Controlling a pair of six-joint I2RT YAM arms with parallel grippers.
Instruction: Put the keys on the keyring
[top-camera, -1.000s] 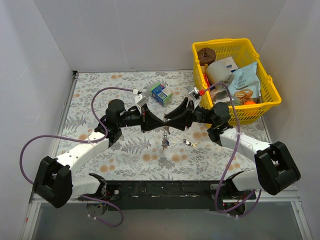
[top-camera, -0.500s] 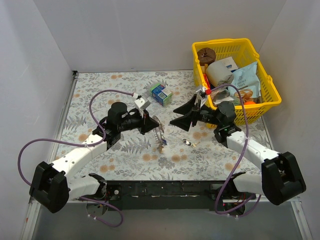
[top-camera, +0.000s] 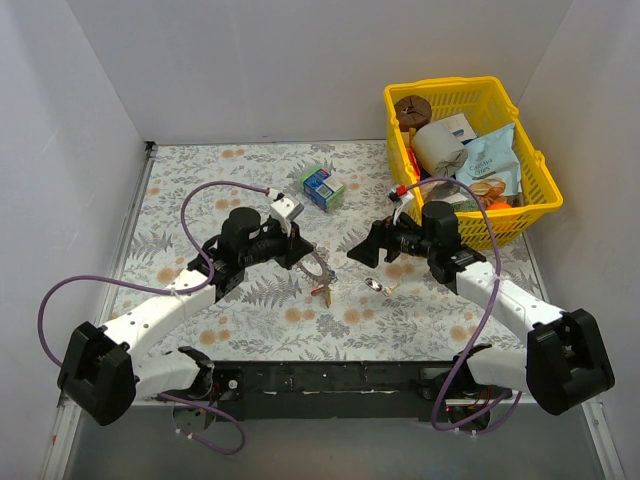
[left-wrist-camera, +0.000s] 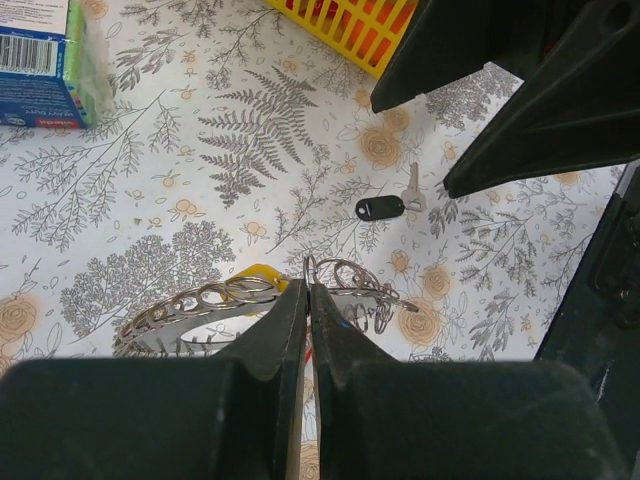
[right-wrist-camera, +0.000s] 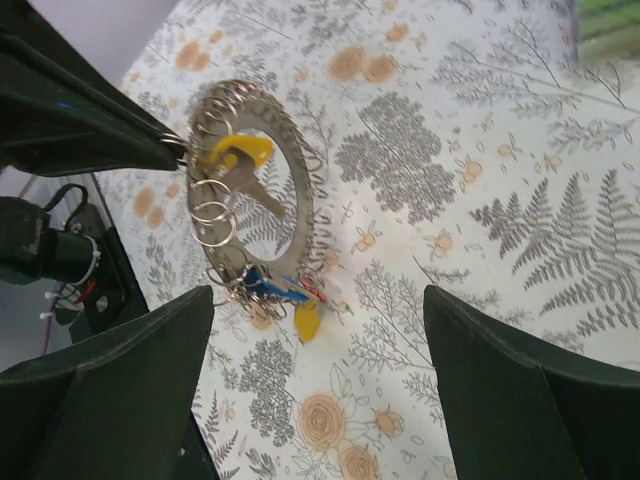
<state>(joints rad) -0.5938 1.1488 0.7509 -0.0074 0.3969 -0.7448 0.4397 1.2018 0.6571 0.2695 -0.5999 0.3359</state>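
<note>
Right now the left claw (left-wrist-camera: 308, 292) has its 2 fingers (left-wrist-camera: 270, 340) nearly closed with a small gap between them, and they pinch the wire edge of the keyring (right-wrist-camera: 305, 200). The ring sticks out from the fingertips, tilted, with small loops strung round its band. 1 yellow-headed key (right-wrist-camera: 240, 152) lies across the ring's round hole, close to the left claw's tips. At the ring's far end from that claw, more keys (right-wrist-camera: 278, 290) with blue, red and yellow heads hang in a bunch. Whether the bunch touches the table (top-camera: 200, 180) cannot be told.

Facing it, the right claw (right-wrist-camera: 316, 294) stands spread wide and has hold of nothing. The keyring sits ahead of it, in line with the gap between its 2 fingers and apart from both.

Beyond the left claw's tips, a dark-headed key (left-wrist-camera: 380, 208) lies flat on the table with a small silver key (left-wrist-camera: 413, 188) just beside it. From above, both lie near the right claw's fingers, on the side towards the arm bases. A blue-green carton (left-wrist-camera: 35, 50) stands well ahead of the left claw. Behind the right claw sits a yellow basket (top-camera: 450, 88) full of packets.
</note>
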